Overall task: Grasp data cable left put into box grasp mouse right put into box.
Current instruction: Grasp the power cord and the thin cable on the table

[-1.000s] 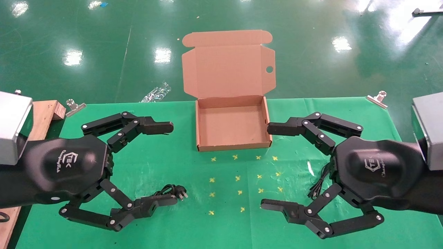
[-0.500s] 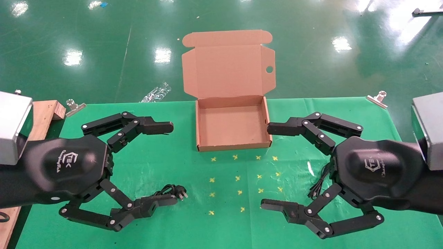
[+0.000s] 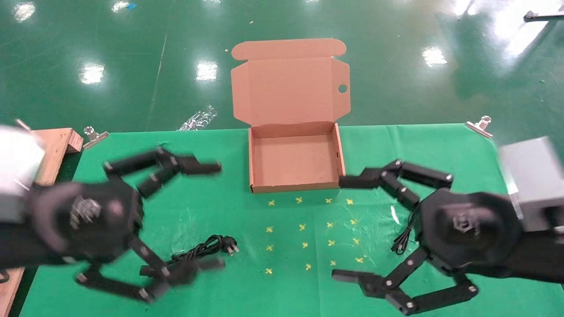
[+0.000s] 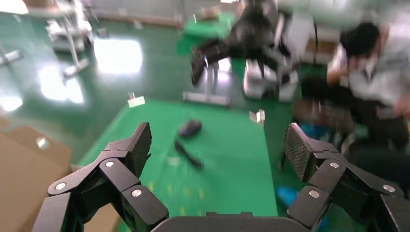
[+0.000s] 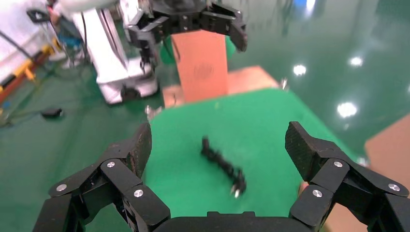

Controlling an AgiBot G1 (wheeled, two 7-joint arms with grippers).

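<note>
The brown cardboard box [image 3: 295, 187] stands open at the table's far middle, lid [image 3: 288, 88] upright, nothing inside. The data cable [image 3: 207, 247] lies coiled at the near left, silver prongs toward the centre; it also shows in the right wrist view [image 5: 222, 164]. My left gripper [image 3: 220, 215] hovers open over it, the near finger just beside the cord. In the head view the right arm covers the mouse, and only its thin bundled wire [image 3: 403, 237] shows. The mouse [image 4: 189, 128] appears in the left wrist view. My right gripper [image 3: 338, 228] is open above the near right.
Yellow cross marks [image 3: 308, 224] dot the green cloth in front of the box. Binder clips [image 3: 94, 134] [image 3: 480, 124] pin the cloth's far corners. A wooden block [image 3: 55, 147] sits off the left edge. A plastic wrapper [image 3: 198, 119] lies on the floor behind.
Both arms are moving. The left gripper has come down slightly, uncovering more of the cable. The right gripper has come down slightly too. The box, cable and wire stay put.
</note>
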